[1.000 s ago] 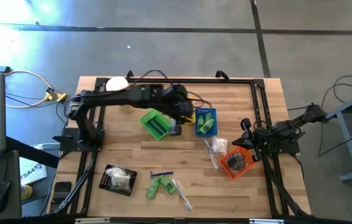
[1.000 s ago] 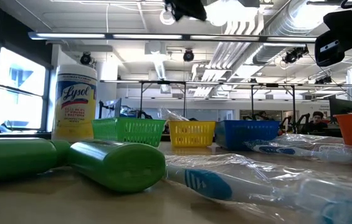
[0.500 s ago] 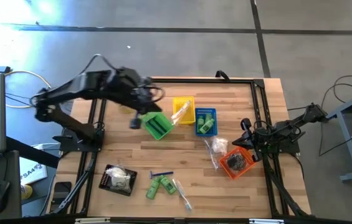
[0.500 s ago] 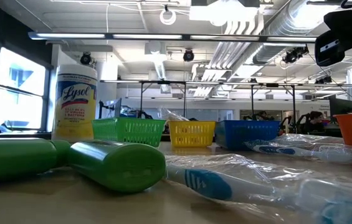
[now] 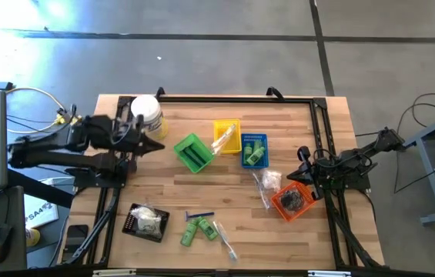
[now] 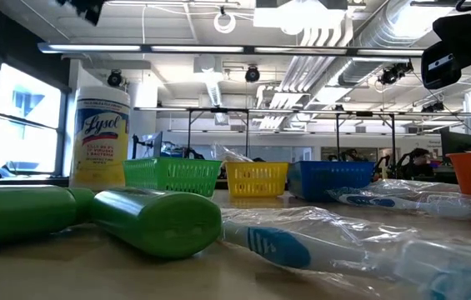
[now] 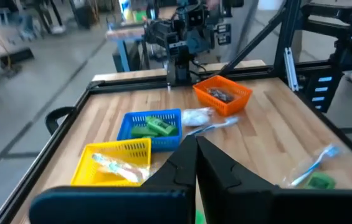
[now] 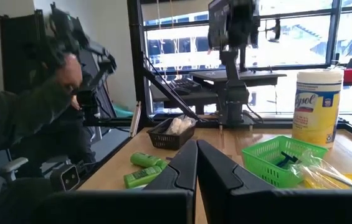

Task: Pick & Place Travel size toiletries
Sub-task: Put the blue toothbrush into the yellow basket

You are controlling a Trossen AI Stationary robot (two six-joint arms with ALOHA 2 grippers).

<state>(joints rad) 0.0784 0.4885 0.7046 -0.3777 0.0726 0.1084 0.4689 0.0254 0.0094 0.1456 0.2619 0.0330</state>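
Since the earlier frame the left arm has been drawn back from the baskets to the desk's left edge; its tool (image 5: 154, 145) is now seen just beside the white jar (image 5: 147, 114), fingers pressed together and nothing held. The right tool (image 5: 305, 155) is parked at the right edge, also fully closed and empty.

The desk (image 5: 202, 192) is made of pale wooden planks. Four small baskets of plastic mesh are placed on it: a green one (image 5: 192, 152) with thin dark pieces inside, a yellow one (image 5: 226, 136) with a clear wrapped stick, a blue one (image 5: 254, 150) with green tubes, and an orange one (image 5: 291, 200) with dark round pieces. A black tray (image 5: 145, 222) holds crinkled white packets. Near the front edge smooth green tubes (image 5: 199, 228) and a wrapped toothbrush (image 5: 223, 237) are lying. More clear-wrapped items (image 5: 267, 184) are seen between the blue and orange baskets.
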